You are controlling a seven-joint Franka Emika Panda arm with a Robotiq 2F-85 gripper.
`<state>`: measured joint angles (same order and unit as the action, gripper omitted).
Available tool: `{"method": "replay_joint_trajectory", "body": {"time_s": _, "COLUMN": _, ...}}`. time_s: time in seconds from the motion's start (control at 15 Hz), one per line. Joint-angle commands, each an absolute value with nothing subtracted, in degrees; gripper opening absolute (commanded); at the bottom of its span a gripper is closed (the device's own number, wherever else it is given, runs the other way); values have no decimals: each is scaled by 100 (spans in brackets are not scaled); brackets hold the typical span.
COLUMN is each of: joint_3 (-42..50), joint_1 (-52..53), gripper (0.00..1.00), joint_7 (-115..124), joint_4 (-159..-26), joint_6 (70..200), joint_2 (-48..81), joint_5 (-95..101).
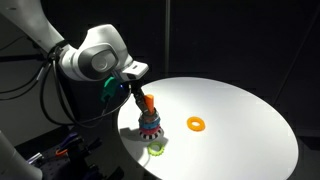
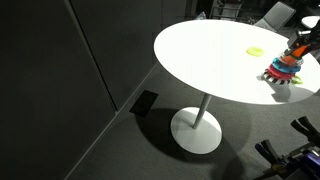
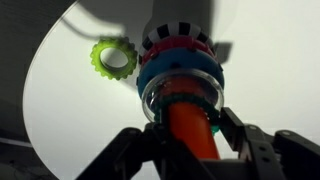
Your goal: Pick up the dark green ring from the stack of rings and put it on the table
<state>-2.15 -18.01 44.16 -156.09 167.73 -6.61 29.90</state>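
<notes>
The gripper (image 3: 192,130) is held spread, fingers (image 3: 128,152) astride the upright peg (image 3: 188,142) of the stack (image 1: 150,124), whose axis is vertical. The dark green ring cannot be told apart there. The arm (image 1: 95,55) is angled down over the table (image 1: 240,125).

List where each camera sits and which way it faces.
Exterior, near the arm: faces across the table at the stack of rings; arm and gripper show.
Exterior, far and high: looks down on the whole table; only the gripper shows, right edge.
Wrist: looks down the stack's peg; gripper fingers show.
Shared: stack in all three.
</notes>
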Motion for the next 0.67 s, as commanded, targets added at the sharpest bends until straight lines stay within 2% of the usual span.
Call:
{"method": "replay_joint_trajectory", "body": {"time_s": 0.0, "joint_3": -163, "joint_1": -1725, "gripper": 46, "joint_7": 4157, "joint_4": -15516, "joint_6": 16639, "joint_2": -734, "joint_5": 2750}}
{"method": "replay_joint_trajectory", "body": {"time_s": 0.07, "joint_3": -159, "joint_1": -1719, "gripper": 55, "joint_7": 4109, "joint_4": -15514, "joint_6": 16631, "joint_2": -722, "joint_5": 2698}}
{"method": "replay_joint_trajectory", "body": {"time_s": 0.13, "joint_3": -157, "joint_1": -1720, "gripper": 70, "joint_7": 4075, "joint_4": -15515, "joint_6": 16626, "joint_2": -710, "joint_5": 2661}}
{"method": "replay_joint_trajectory", "body": {"time_s": 0.27, "joint_3": -155, "joint_1": -1724, "gripper": 82, "joint_7": 4002, "joint_4": -15516, "joint_6": 16614, "joint_2": -694, "joint_5": 2613}}
{"method": "replay_joint_trajectory", "body": {"time_s": 0.4, "joint_3": -154, "joint_1": -1734, "gripper": 98, "joint_7": 3961, "joint_4": -15517, "joint_6": 16606, "joint_2": -684, "joint_5": 2597}}
{"method": "replay_joint_trajectory", "body": {"time_s": 0.6, "joint_3": -134, "joint_1": -1738, "gripper": 100, "joint_7": 3885, "joint_4": -15528, "joint_6": 16583, "joint_2": -689, "joint_5": 2571}}
